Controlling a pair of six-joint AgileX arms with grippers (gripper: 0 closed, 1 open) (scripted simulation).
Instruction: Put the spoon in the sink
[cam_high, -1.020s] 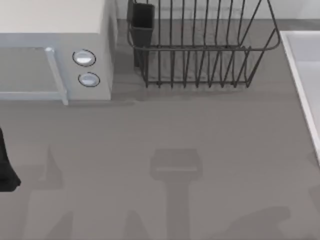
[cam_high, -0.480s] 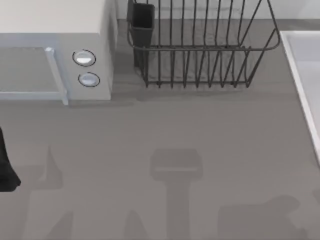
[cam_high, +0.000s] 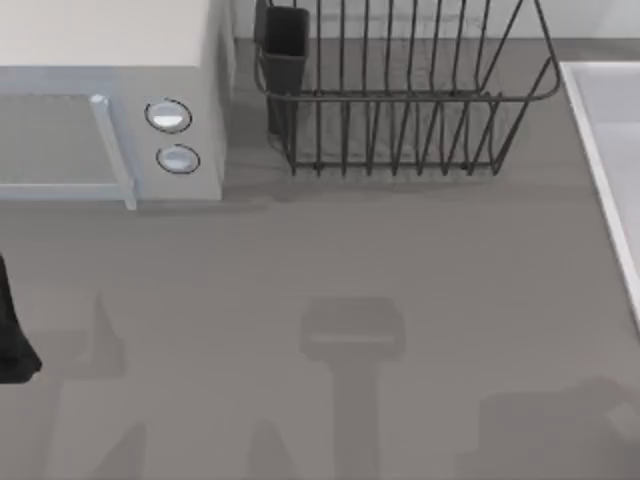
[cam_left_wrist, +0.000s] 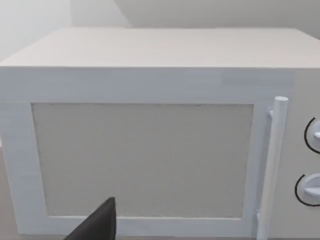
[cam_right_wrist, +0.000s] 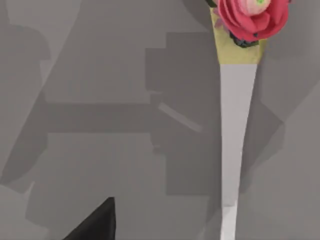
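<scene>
In the right wrist view, the spoon shows as a long pale handle with a yellow band and a red flower ornament at one end, over the grey tabletop. One dark fingertip of my right gripper shows well to the side of the handle, apart from it. The sink is a pale basin with a raised rim, cut off by the top view's right edge. My left arm is parked at the table's left edge, and its dark fingertip faces the microwave door.
A white microwave with two round knobs stands at the back left. A dark wire dish rack with a cutlery cup stands at the back middle. Arm shadows lie across the front of the grey tabletop.
The shadow at the top view's front right has spread and shifted toward the right edge. The left arm, microwave and rack have not moved.
</scene>
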